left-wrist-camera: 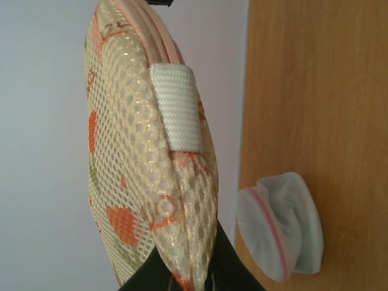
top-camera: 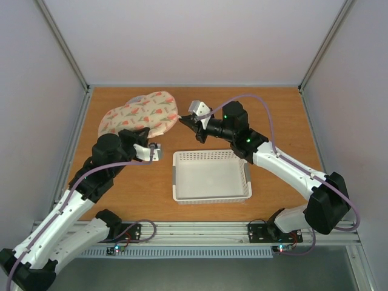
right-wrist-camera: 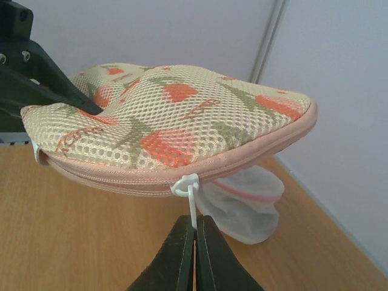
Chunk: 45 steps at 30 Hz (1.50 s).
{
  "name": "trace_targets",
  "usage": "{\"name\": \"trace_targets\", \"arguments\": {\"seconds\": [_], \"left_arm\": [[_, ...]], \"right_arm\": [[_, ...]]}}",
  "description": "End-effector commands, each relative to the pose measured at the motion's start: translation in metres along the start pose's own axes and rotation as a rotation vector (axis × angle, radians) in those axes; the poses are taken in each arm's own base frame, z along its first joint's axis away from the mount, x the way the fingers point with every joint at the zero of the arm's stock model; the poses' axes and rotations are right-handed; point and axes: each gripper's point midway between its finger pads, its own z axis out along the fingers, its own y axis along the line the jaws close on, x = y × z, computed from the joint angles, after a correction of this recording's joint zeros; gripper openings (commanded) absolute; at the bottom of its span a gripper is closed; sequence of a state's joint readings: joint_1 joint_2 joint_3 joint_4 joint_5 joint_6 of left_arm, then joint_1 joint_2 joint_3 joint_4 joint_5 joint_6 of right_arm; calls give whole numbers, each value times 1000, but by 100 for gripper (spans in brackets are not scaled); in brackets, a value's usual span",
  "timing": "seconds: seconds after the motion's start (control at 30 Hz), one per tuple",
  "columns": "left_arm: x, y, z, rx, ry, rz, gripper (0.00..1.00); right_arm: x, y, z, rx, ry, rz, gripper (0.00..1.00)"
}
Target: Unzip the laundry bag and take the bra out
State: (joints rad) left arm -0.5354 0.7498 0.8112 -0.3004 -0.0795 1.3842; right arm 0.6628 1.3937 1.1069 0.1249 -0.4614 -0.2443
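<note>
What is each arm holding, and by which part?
Left jaws: the cream, pink-printed mesh laundry bag, by its edge. Right jaws: its white zipper pull.

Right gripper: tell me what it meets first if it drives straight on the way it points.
Shut on the white zipper pull, the right gripper would first meet the pink zipper edge of the laundry bag, seemingly just ahead.

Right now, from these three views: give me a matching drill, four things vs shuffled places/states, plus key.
1 laundry bag
2 zipper pull
3 white basket
4 mesh pouch

A on the table between the arms
B pinched in the right fingers
C pink-rimmed, lying on the wood
D held off the table by the left fingers

Pairs: 1-D, 2-B, 3-A, 4-C
</note>
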Motion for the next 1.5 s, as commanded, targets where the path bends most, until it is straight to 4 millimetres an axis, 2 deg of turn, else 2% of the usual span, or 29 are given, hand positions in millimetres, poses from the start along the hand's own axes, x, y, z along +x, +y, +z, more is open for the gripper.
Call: {"name": "trace_targets", "arguments": {"seconds": [0.0, 0.1, 0.23, 0.37, 0.47, 0.57, 0.63, 0.67, 0.7, 0.8, 0.87, 1.03, 1.1, 1.13, 1.2, 1.23, 1.37, 1.47], "left_arm": [[-1, -8, -4, 17, -12, -59, 1], [-1, -21, -4, 62, -16, -114, 1], [-6, -31, -11, 98, -46, -144, 1], [-17, -51, -23, 199, -113, -157, 1], [-16, -56, -22, 229, -102, -222, 1], [-8, -61, -15, 256, -26, -371, 1], [-1, -67, -10, 266, 27, -460, 2], [2, -69, -8, 264, 41, -493, 6], [4, -72, -7, 266, 53, -534, 16], [9, -81, -7, 273, 81, -616, 53], [11, -84, -7, 274, 92, -651, 73], [5, -84, -11, 295, 70, -688, 89], [6, -80, -10, 279, 73, -697, 90], [7, -76, -9, 264, 79, -699, 86], [7, -66, -7, 240, 79, -712, 70], [5, -60, -8, 233, 77, -727, 67], [3, -59, -9, 275, 97, -802, 65], [-2, -61, -10, 306, 96, -887, 69]], "right_arm": [[2, -2, 3, -14, 4, -8, 1], [6, 20, 8, -113, 0, -29, 1], [9, 45, 2, -230, -25, -63, 1], [23, 39, 7, -194, 25, -35, 1], [28, 33, 11, -163, 48, -11, 1], [30, 38, 16, -155, 57, 2, 1], [28, 49, 23, -179, 52, 10, 1], [26, 56, 26, -198, 48, 26, 1], [28, 60, 31, -213, 52, 41, 1], [31, 59, 39, -205, 53, 90, 1], [33, 57, 44, -190, 58, 124, 1], [27, 66, 59, -188, 51, 182, 1], [24, 75, 62, -219, 45, 175, 1], [23, 79, 63, -234, 43, 170, 1], [22, 81, 63, -243, 44, 166, 1], [21, 80, 62, -242, 47, 161, 1], [16, 81, 59, -243, 46, 149, 1], [14, 84, 60, -244, 49, 146, 1]]}}
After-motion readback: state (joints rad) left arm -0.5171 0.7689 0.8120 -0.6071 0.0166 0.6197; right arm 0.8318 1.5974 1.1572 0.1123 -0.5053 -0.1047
